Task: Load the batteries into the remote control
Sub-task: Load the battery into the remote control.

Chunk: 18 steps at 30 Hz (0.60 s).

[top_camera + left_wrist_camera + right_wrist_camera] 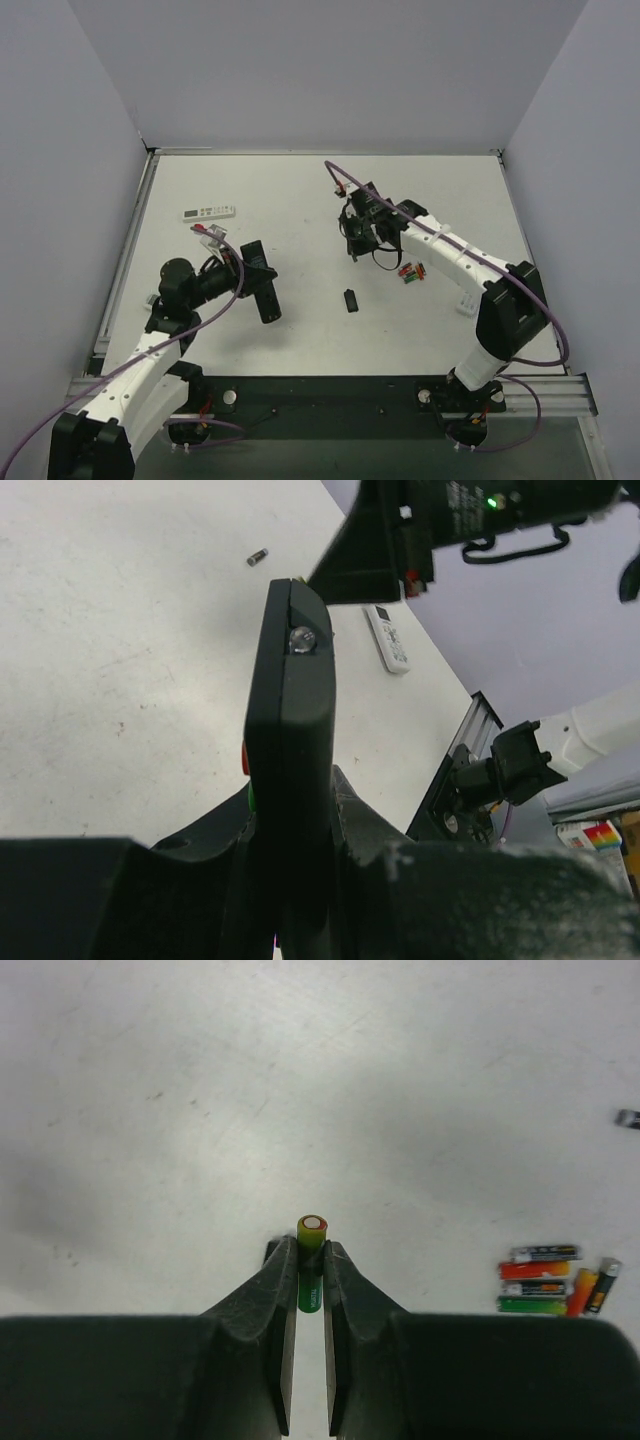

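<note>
Overhead, the long slim black rectangular remote control (264, 287) sat left of the middle of the white desk (300, 190), in the left claw (248, 268). A cluster of small red, green and dark cylindrical batteries (412, 271) lay beneath the right arm, and a long white remote (208, 212) lay near the desk's left edge.

Only the right wrist view showed that the right claw (310, 1252) carried anything. A green-and-yellow cylindrical battery (312, 1230) lay lengthwise between its fingers, its yellow end poking past the tips, and the loose cells lay side by side on the desk off to the right. The left wrist view showed the remote control edge-on, with a small round silver part (300, 638) near its far end.

From above, the right claw was a dark mass and the held cell was hidden. A small black piece (351, 300) lay between the two arms, too small to identify.

The left claw was clamped tight on the remote control's middle. The right claw was pinched narrow on the green-and-yellow cylindrical battery.
</note>
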Motion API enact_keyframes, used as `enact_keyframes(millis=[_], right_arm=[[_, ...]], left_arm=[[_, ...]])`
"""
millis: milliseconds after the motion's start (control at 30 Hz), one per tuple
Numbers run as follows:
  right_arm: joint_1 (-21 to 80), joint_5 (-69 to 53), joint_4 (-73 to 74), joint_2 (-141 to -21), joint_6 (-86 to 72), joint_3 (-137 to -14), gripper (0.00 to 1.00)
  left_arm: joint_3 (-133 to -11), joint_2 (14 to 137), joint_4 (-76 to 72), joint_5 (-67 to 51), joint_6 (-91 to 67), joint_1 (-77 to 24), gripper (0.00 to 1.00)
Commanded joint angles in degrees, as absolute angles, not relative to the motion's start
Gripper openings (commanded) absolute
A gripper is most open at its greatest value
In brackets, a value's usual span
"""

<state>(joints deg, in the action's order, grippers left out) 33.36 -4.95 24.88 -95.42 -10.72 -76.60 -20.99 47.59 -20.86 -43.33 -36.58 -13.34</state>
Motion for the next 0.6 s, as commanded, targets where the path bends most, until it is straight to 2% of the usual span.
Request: enact_keyframes(millis=[0,200,400,567], right_arm=[[39.0,-6.4,24.6,-89.7,-13.1,-72.8,0.00],[46.3,-8.8,24.6,-84.9,-14.1,-71.0,0.00],[54.7,-10.0,25.7,-84.0,-14.9,-75.2,0.00],[59.1,-9.6,29.4,-88.1,-14.0,-80.2,0.00]], left_arm=[[-14.1,41.7,-31.4,-33.5,-45.4,-13.3,0.00],[-3.4,38.7,-40.2,-24.3,-55.3,-14.2,0.00],[-1.3,38.3,-41.0,-17.1,-58.4,-19.2,0.00],[-0.3,38.1,-42.3,-11.8,-61.0,-22.0,0.00]])
